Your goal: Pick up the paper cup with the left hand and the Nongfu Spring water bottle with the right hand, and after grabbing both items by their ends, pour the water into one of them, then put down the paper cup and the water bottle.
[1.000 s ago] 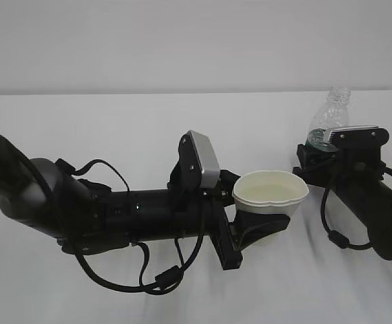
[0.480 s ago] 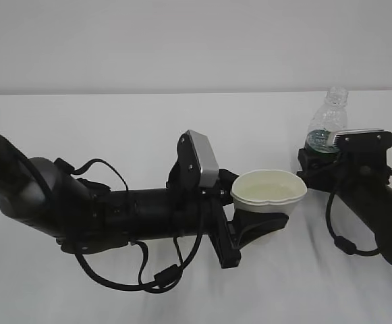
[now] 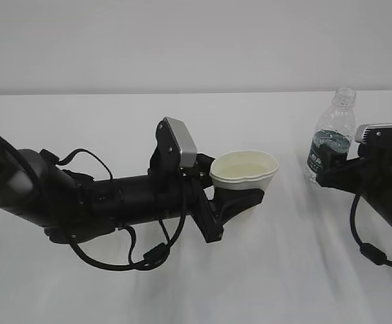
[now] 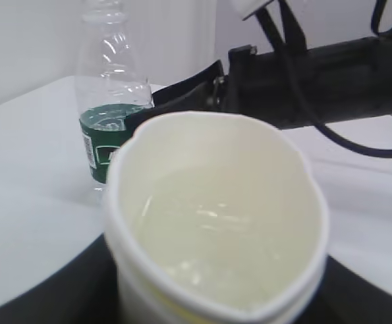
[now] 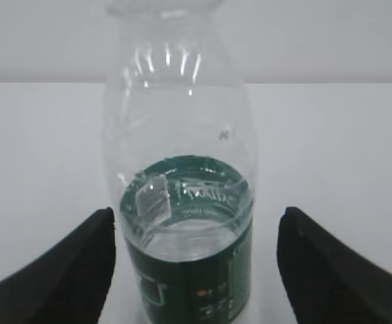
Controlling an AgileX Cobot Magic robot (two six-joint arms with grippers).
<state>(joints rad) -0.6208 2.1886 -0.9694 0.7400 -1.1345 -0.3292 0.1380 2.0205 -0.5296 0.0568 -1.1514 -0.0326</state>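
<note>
The paper cup (image 3: 244,174) is upright with my left gripper (image 3: 243,194) shut on its lower part, held above the table at mid-scene. In the left wrist view the cup (image 4: 216,223) fills the frame, and clear water (image 4: 209,212) lies in it. The Nongfu Spring water bottle (image 3: 332,143) stands uncapped on the table at the right, some water in its bottom. My right gripper (image 3: 326,169) is open just beside it. In the right wrist view the bottle (image 5: 182,196) stands between the black fingertips (image 5: 91,260), with a gap on each side.
A white table (image 3: 196,290) runs back to a plain white wall. Loose black cables (image 3: 148,260) hang under the left arm. In the left wrist view the right arm (image 4: 330,64) crosses behind the cup, with the bottle (image 4: 108,115) beside it.
The right gripper has widened, let go of the bottle and drawn back to the right; the bottle now stands free. The left arm has carried the cup left and slightly back.
</note>
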